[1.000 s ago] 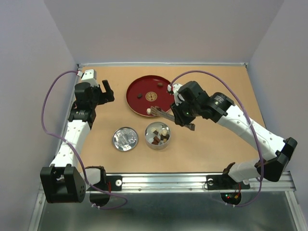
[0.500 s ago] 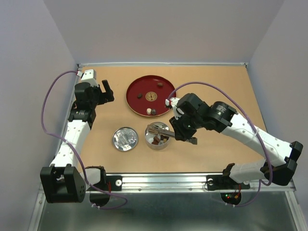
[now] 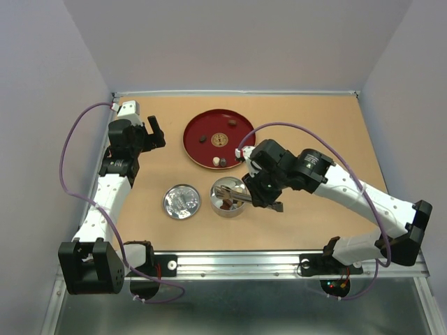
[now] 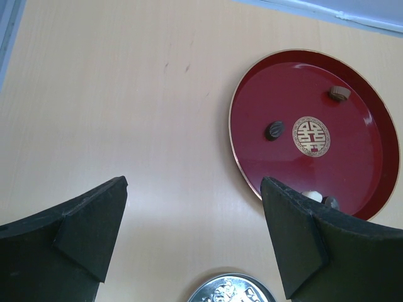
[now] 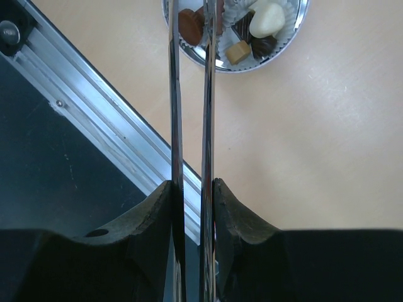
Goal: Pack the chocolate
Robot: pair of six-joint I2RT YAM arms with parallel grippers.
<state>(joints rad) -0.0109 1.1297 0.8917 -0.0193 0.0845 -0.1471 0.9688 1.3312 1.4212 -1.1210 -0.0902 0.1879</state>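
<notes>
Several chocolate pieces lie on the red plate: a dark one, a brown one and a cream one. More chocolate fills the round tin, among it a cream piece and a caramel square. My right gripper is shut on the metal tongs, whose tips reach over the tin. A brown piece shows between the tong arms; I cannot tell if it is pinched. My left gripper hangs open over bare table, left of the plate.
The tin's silver lid lies flat to the left of the tin. An aluminium rail runs along the table's near edge, in front of the tin. White walls close the table at the back and sides.
My right arm has carried the tongs from the near rim of the red plate toward me, and their tips now sit over the tin. The left arm has not moved.
</notes>
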